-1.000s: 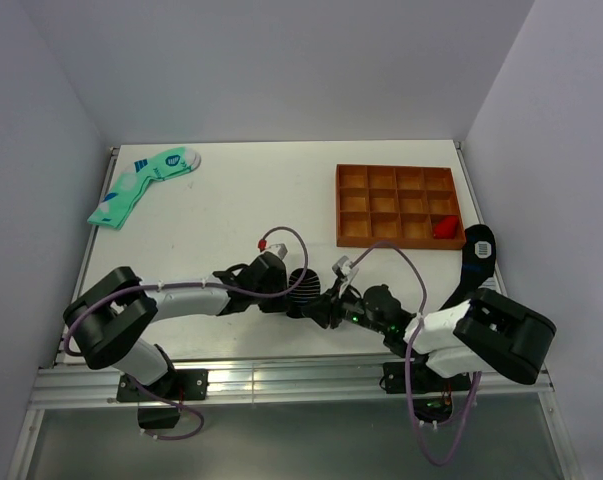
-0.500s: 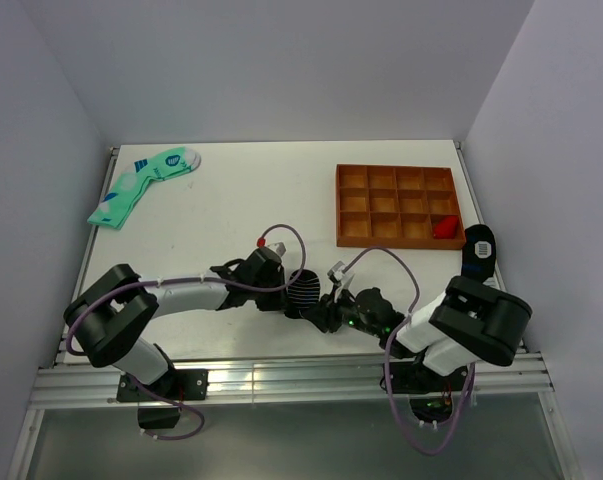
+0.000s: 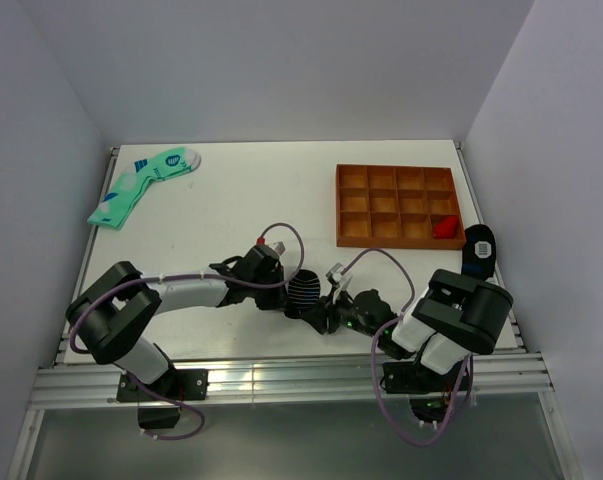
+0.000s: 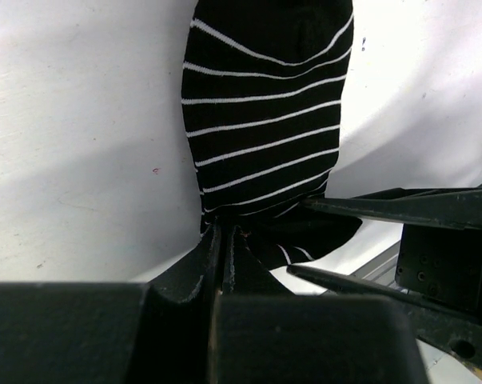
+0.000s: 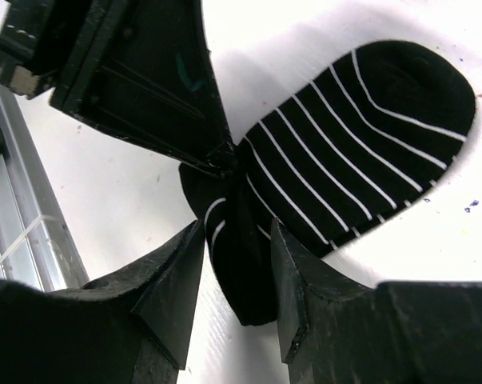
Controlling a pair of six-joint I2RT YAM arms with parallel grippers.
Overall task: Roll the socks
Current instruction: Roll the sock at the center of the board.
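Observation:
One black sock with thin white stripes (image 3: pixel 303 291) lies near the table's front edge, between my two grippers. My left gripper (image 3: pixel 282 287) is shut on the sock's bunched near edge; the wrist view shows its pads pressed together (image 4: pixel 223 234) on the sock (image 4: pixel 264 120). My right gripper (image 3: pixel 325 313) is open, and its jaws straddle the folded end of the sock (image 5: pixel 248 264) with a small gap on one side (image 5: pixel 237 230). A second black sock (image 3: pixel 478 249) lies at the table's right edge.
An orange compartment tray (image 3: pixel 339 205) stands at the back right with a red item (image 3: pixel 444 228) in one corner cell. Mint-green socks (image 3: pixel 141 185) lie at the back left. The table's front rail (image 3: pixel 281 378) is just in front of the grippers.
My right arm has swung left and folded in, bringing its gripper closer round the sock's end. My left gripper has stayed in place with the sock.

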